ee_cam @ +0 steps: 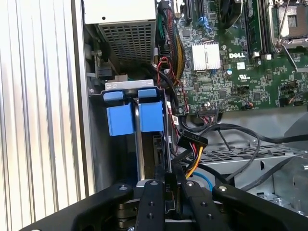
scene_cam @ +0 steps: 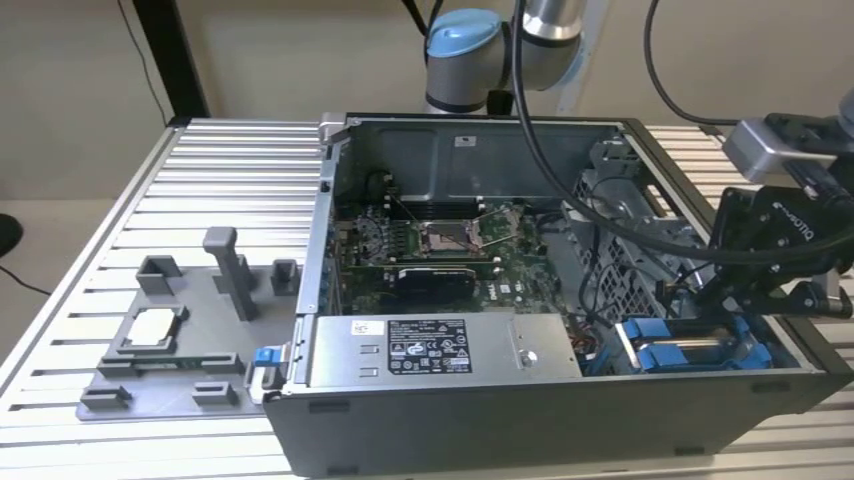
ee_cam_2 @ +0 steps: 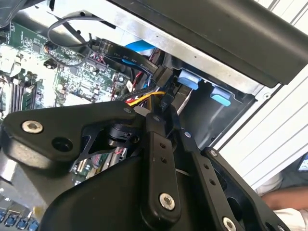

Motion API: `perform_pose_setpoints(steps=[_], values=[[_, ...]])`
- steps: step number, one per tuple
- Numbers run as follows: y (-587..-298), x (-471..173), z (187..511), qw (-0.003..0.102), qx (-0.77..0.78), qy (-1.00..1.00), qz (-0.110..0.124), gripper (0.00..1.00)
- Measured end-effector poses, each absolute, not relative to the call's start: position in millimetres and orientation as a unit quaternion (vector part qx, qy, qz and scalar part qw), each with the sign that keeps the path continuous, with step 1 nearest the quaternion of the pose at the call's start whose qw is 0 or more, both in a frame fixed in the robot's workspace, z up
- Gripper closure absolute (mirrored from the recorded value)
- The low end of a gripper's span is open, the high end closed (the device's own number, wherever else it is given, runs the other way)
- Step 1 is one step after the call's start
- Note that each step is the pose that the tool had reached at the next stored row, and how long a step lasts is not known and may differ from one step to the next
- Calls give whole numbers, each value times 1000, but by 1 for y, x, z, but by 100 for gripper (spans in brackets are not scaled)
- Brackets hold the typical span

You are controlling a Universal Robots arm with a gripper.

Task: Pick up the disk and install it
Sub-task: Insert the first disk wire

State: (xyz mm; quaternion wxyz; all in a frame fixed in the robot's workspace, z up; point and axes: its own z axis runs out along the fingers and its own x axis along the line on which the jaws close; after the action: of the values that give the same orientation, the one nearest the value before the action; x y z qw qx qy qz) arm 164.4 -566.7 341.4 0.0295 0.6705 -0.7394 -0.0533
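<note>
Progress looks far along in the exterior view. The end effector (scene_cam: 737,300) hangs inside the open computer case (scene_cam: 534,425) at its corner bay. The disk (scene_cam: 678,357) stands on edge in that bay just beneath the fingertips, one of two blue carriers side by side. The grey holder tray (scene_cam: 160,395) sits out on the surface (scene_cam: 200,170), well away from the end effector, and carries a small square chip (scene_cam: 147,330). With the disk down in the bay, I judge the pick-up finished.

In the second wrist view I see the end effector (ee_cam_2: 166,108) with its fingers (ee_cam_2: 159,144) drawn together. A blue tab (ee_cam_2: 188,79) of the bay lies just ahead of the tips, and a bundle of cables (ee_cam_2: 144,98) runs close beside them.

In the first wrist view the end effector (ee_cam: 169,179) again shows its tips closed up. The disk (ee_cam: 150,117) is straight ahead of them, sunk into the bay, with the second carrier (ee_cam: 119,119) just beside it. The cables (ee_cam: 192,144) crowd the other side of the fingers. I cannot tell whether the tips pinch the disk's edge or merely rest against it.

My read is that insertion is mostly done. Whether the disk is fully home stays unconfirmed, and the end effector has not yet backed off.
</note>
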Motion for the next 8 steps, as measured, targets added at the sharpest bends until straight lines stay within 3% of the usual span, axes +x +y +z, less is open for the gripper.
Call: perform_pose_setpoints(steps=[8], values=[[-569,164,341,30,670,-739,-53,100]])
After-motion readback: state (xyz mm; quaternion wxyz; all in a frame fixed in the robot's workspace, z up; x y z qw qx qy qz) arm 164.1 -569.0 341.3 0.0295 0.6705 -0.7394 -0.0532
